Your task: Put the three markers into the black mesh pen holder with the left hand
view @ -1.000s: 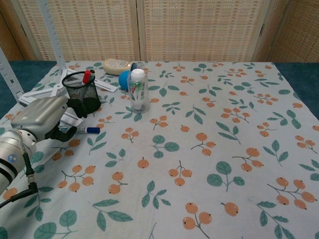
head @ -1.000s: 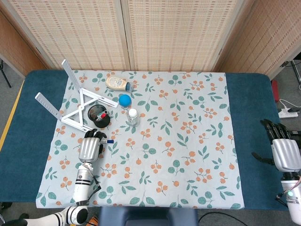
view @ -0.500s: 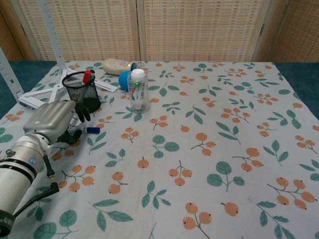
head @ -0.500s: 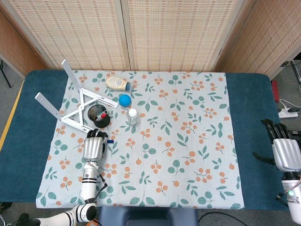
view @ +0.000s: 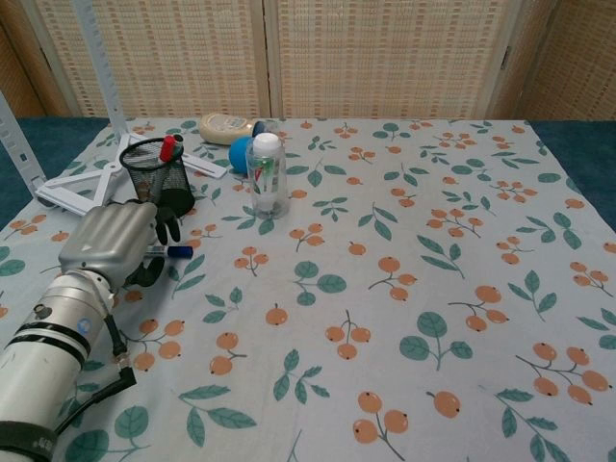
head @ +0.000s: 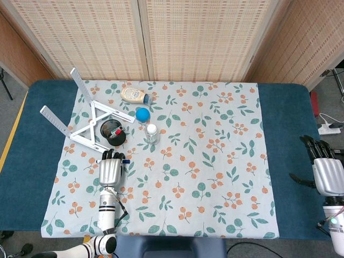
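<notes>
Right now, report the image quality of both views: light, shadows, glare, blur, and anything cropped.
Head view: even, soft light, faint shadows, no glare; sharp throughout, with the right hand near the frame edge. Chest view: equally diffuse light; the left hand and forearm loom large from closeness and hide most of the blue-capped marker; the pen holder and clear bottle read crisply.

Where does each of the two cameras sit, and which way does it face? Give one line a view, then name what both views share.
Head view: high above the near table edge, looking steeply down; shows the left hand and right hand.
Chest view: low at the near edge, looking across the table toward the screens; shows only the left hand and its forearm.
Shared: pen holder, clear bottle, blue ball.
</notes>
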`<state>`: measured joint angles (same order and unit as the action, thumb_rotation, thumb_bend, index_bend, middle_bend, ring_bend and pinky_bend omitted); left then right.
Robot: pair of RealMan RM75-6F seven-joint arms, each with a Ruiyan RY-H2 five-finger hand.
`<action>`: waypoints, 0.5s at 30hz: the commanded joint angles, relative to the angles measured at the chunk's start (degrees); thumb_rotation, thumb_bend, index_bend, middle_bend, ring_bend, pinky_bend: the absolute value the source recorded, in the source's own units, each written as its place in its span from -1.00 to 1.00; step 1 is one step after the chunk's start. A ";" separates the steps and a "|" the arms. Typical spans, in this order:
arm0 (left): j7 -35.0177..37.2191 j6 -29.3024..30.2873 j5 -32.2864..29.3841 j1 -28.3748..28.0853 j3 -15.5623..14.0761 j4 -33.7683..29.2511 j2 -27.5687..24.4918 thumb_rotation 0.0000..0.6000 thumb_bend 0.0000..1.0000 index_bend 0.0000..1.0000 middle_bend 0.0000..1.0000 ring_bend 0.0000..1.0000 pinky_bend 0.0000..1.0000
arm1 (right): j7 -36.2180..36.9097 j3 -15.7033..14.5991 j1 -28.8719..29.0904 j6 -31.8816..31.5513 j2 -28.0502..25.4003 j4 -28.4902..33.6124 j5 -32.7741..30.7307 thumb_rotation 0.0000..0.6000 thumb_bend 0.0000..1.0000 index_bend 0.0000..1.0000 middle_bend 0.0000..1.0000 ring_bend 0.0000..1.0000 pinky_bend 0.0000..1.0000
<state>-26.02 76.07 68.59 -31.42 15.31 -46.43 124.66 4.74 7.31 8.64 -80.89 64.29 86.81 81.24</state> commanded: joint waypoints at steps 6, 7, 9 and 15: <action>1.10 -1.07 0.67 -1.24 0.74 3.23 1.55 1.00 -0.19 -0.08 -0.15 -0.61 -0.59 | 0.20 0.04 -0.01 0.04 -0.05 -0.09 -0.05 1.00 -0.95 -0.78 -0.85 -0.74 -0.80; 1.24 -1.27 0.66 -1.25 0.78 3.58 1.70 1.00 -0.19 -0.07 -0.14 -0.60 -0.59 | 0.25 0.05 -0.01 0.04 -0.07 -0.10 -0.06 1.00 -0.95 -0.78 -0.85 -0.74 -0.80; 1.54 -1.43 0.69 -1.21 0.80 4.17 1.97 1.00 -0.19 -0.06 -0.12 -0.60 -0.58 | 0.27 0.08 -0.04 0.01 -0.08 -0.13 -0.13 1.00 -0.95 -0.78 -0.85 -0.74 -0.80; 2.75 -1.21 1.15 -1.11 0.85 5.58 2.61 1.00 -0.19 0.00 -0.03 -0.56 -0.56 | 0.21 0.08 -0.01 0.09 -0.03 -0.20 -0.16 1.00 -0.95 -0.78 -0.85 -0.74 -0.80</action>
<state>-23.35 74.80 69.67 -32.53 16.15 -40.92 127.20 4.95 7.39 8.63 -80.79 64.26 86.62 81.09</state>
